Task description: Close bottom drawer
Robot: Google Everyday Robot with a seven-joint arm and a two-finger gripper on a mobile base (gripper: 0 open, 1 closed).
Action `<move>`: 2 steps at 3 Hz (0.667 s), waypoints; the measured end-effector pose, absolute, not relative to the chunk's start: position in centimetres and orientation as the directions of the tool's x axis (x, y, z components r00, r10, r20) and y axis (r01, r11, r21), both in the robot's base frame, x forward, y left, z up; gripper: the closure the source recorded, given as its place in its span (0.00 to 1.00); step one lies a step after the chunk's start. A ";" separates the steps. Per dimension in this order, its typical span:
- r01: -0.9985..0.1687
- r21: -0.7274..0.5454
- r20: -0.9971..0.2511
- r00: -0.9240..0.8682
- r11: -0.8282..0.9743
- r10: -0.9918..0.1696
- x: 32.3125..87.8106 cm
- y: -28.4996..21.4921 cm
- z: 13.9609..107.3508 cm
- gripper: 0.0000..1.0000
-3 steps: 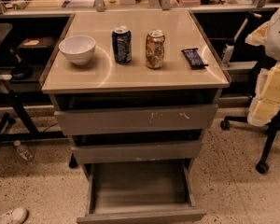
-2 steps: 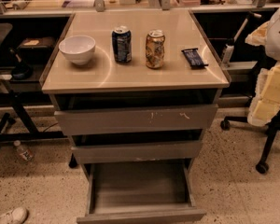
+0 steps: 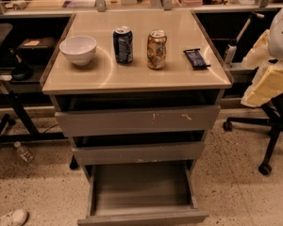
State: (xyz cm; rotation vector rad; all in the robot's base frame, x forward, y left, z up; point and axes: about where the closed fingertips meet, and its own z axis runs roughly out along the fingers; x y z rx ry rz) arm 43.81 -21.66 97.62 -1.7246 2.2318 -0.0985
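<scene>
From my station, the job has not started in any way that shows. The bottom drawer [image 3: 141,192], a wide, shallow grey-brown box with a plain front and no handle, stands pulled far out of the cabinet towards the camera. Its bare floor is open to view and its front panel sits at the very bottom edge of the frame. As far as I can see, nothing lies inside it. Above it are the plain grey-brown middle drawer [image 3: 139,152] and the top grey-brown drawer with white scratch marks [image 3: 137,120]. Both sit much nearer the cabinet body, with dark gaps above them.

The gripper [image 3: 266,81] I take to be the pale white-and-cream form at the right edge of the view, at about the height of the cabinet's top and well apart from the drawer. It is about half open and closing; I cannot tell whether it holds anything. It touches no part of the cabinet.

The whole push is left to do: bring the arm down to the low front panel, set against it, and drive it straight back until it sits flush under the middle drawer. The front is close to the speckled floor, so I expect a low reach.

On the smooth beige cabinet top [image 3: 132,79] stand a white ceramic bowl [image 3: 78,49], a blue drinks can [image 3: 123,44], a gold drinks can [image 3: 156,49] and a dark flat snack-bar wrapper [image 3: 196,58]. A jolt could shake those cans. A black wheeled office chair [image 3: 273,140] stands just to the right of the cabinet.
</scene>
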 end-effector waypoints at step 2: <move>-0.931 -0.246 -0.207 -0.221 0.270 -0.953 43.8 -21.7 97.6 0.90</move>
